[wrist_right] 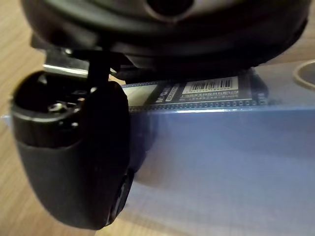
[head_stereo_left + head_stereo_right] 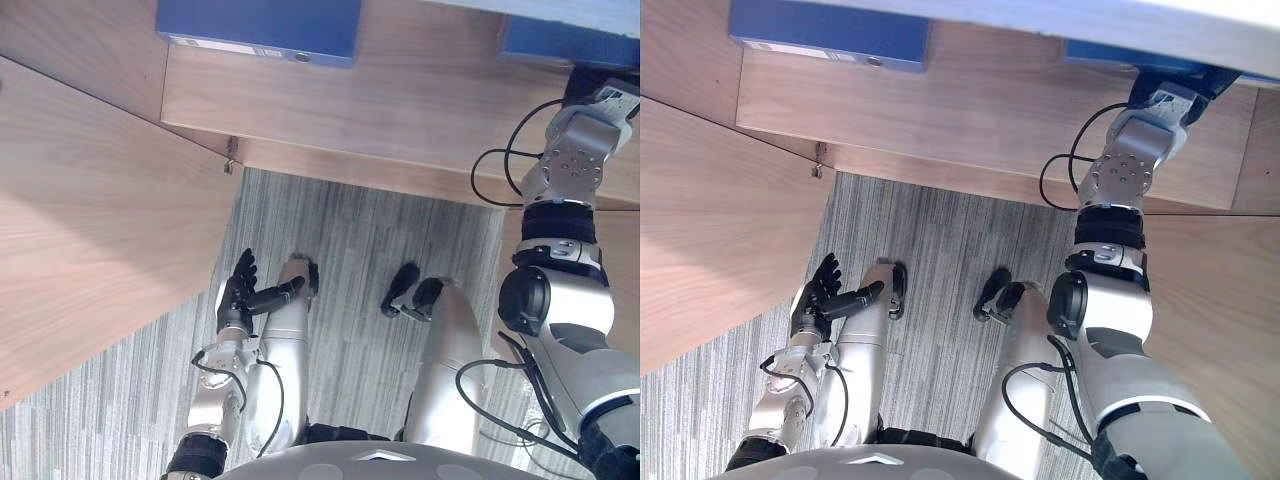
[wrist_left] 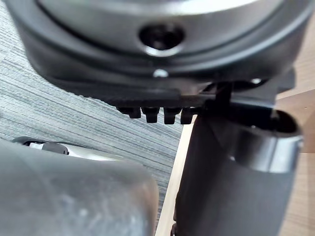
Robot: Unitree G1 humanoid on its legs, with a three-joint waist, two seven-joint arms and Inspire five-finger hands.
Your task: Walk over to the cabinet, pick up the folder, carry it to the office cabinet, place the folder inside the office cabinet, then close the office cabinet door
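While the left robot hand (image 2: 237,292) hung spread over striped carpet (image 2: 350,240), the right robot hand (image 1: 74,162) touched the smooth blue folder (image 1: 221,167), its grip impossible to tell.

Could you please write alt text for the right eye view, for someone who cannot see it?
The right hand reaches a blue folder on a wooden shelf. A second folder lies further left on that shelf. The left hand hangs open above grey carpet, beside the open cabinet door.
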